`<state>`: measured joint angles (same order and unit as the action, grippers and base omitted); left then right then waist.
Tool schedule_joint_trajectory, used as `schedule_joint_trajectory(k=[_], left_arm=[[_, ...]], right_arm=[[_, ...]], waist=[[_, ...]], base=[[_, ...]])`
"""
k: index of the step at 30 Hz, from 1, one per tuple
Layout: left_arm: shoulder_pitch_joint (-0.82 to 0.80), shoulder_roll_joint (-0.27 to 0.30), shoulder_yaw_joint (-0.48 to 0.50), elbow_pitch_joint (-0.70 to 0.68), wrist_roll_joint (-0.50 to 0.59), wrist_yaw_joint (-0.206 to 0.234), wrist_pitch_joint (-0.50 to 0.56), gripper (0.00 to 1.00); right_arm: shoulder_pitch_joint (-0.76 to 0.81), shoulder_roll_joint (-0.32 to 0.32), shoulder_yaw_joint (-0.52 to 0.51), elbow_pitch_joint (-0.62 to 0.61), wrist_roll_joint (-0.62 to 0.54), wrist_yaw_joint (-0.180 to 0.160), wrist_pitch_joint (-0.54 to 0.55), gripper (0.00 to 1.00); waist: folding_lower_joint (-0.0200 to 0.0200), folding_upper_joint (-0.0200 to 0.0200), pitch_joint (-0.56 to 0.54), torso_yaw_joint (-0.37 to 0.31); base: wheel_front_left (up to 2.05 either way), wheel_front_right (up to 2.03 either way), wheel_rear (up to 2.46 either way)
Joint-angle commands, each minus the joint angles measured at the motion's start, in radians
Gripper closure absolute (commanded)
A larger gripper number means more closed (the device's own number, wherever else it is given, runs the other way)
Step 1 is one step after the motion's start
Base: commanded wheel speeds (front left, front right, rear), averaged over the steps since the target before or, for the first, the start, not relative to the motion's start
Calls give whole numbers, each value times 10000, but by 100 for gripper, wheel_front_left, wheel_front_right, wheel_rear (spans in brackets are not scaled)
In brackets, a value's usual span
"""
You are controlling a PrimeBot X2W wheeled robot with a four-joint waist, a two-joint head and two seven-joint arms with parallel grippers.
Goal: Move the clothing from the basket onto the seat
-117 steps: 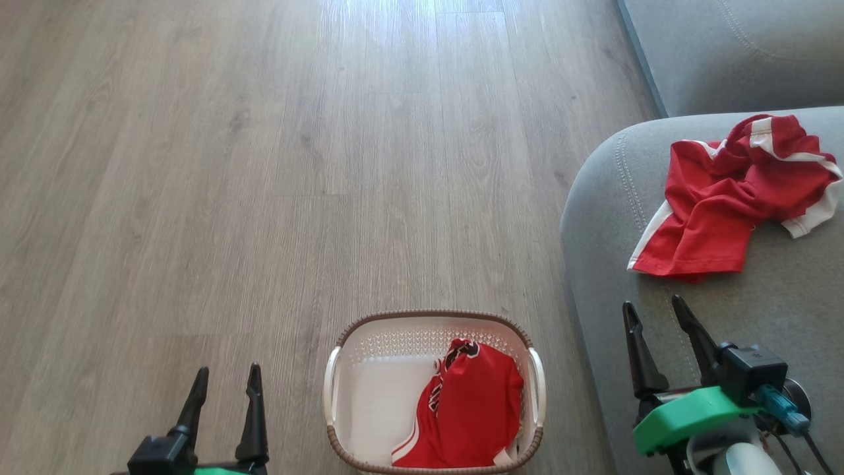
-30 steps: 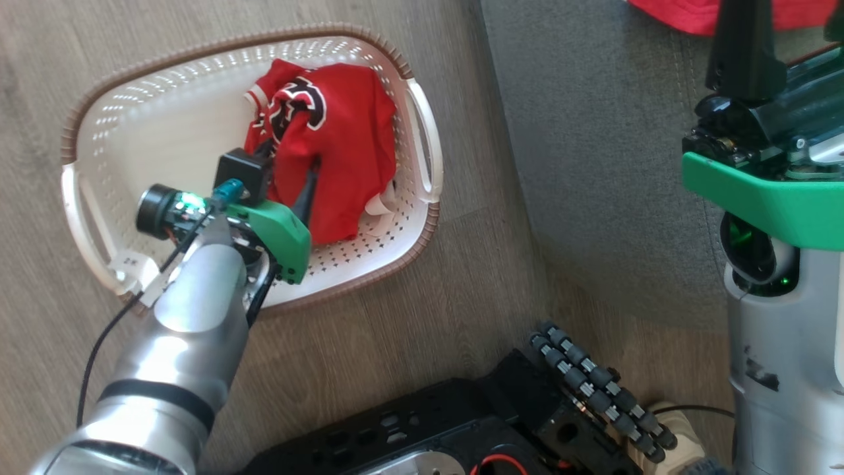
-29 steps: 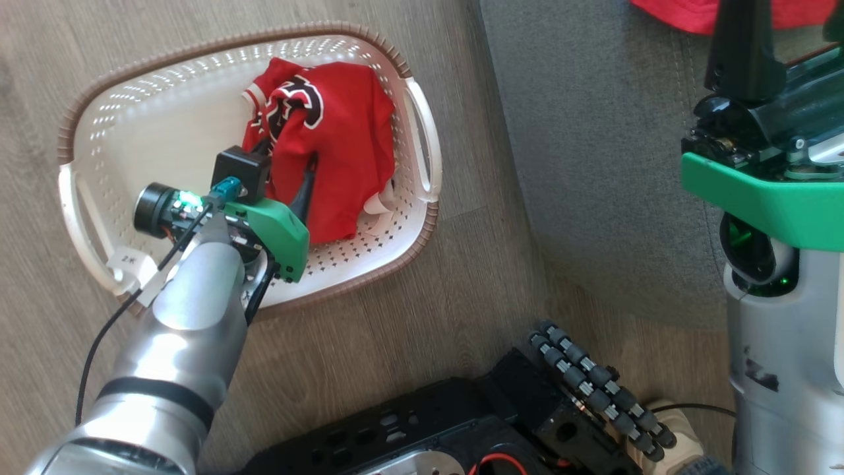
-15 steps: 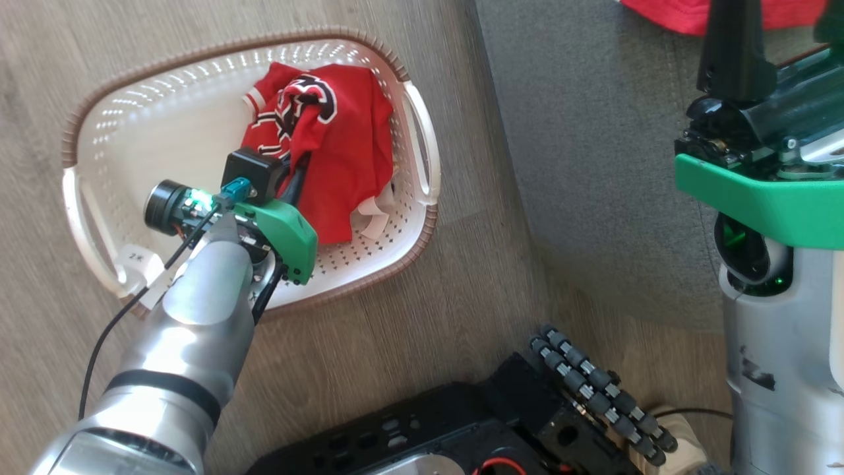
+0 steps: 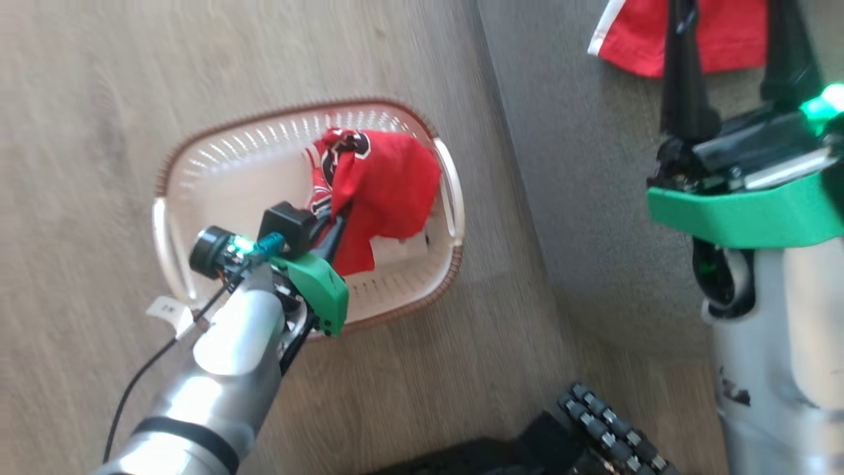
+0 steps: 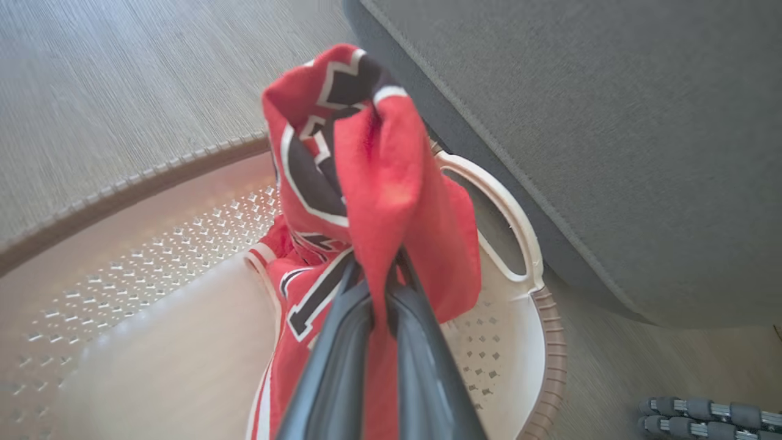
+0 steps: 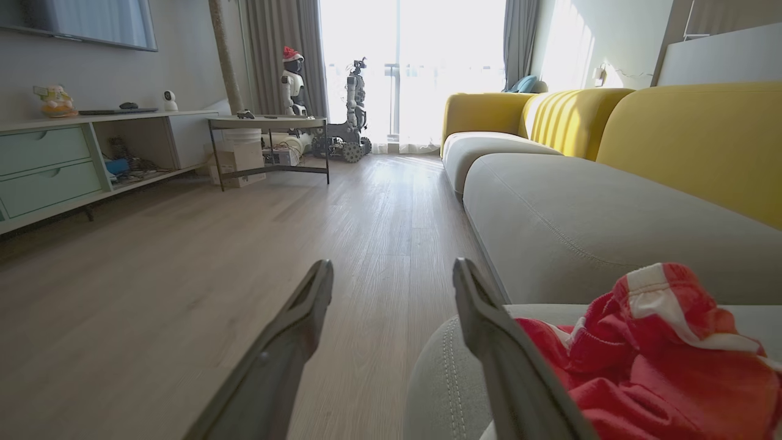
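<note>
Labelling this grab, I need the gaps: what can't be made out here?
Head view: second garment, on the seat, cut by top edge.
Left wrist view, held garment: lettering folded, unreadable.
Both: basket floor beneath it hidden by cloth.
Head view: tips of left gripper buried in cloth.

Left fingers pinch red lettered garment over basket; grey seat just beside.

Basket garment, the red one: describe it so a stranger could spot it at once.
Beside the grey sofa seat a cream basket stands on the wood floor. The garment in it is pinched in the left tool. Unlike the red one on the seat, it bears black-and-white lettering.
</note>
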<state>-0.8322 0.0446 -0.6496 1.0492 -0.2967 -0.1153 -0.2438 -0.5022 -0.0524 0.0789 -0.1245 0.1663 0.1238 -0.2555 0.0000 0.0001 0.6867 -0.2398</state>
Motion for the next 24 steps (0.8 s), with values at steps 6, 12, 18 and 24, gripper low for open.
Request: schedule_joint_trajectory(k=[6, 12, 18, 24], left_arm=[[931, 58, -189, -1230, -479, 163, -174, 100], [1567, 57, -148, -2035, -704, 332, -177, 100], [2154, 98, -40, -2686, -771, 396, -178, 100], [2591, 253, 203, -3314, -966, 522, -178, 100]], right_arm=[[1270, 22, -108, 579, -289, 69, -63, 0], [2140, 22, -262, 1200, -360, 69, -63, 0], [3121, 22, -341, 1699, -361, 69, -63, 0], [3877, 22, -317, 2083, -381, 69, -63, 0]], waist=[[0, -1, -2439, 1127], [0, -1, -3822, 1566], [0, -1, -5129, 1929], [0, -1, -6148, 2151]], base=[[0, 0, 0], [0, 0, 0], [0, 0, 0], [0, 0, 0]])
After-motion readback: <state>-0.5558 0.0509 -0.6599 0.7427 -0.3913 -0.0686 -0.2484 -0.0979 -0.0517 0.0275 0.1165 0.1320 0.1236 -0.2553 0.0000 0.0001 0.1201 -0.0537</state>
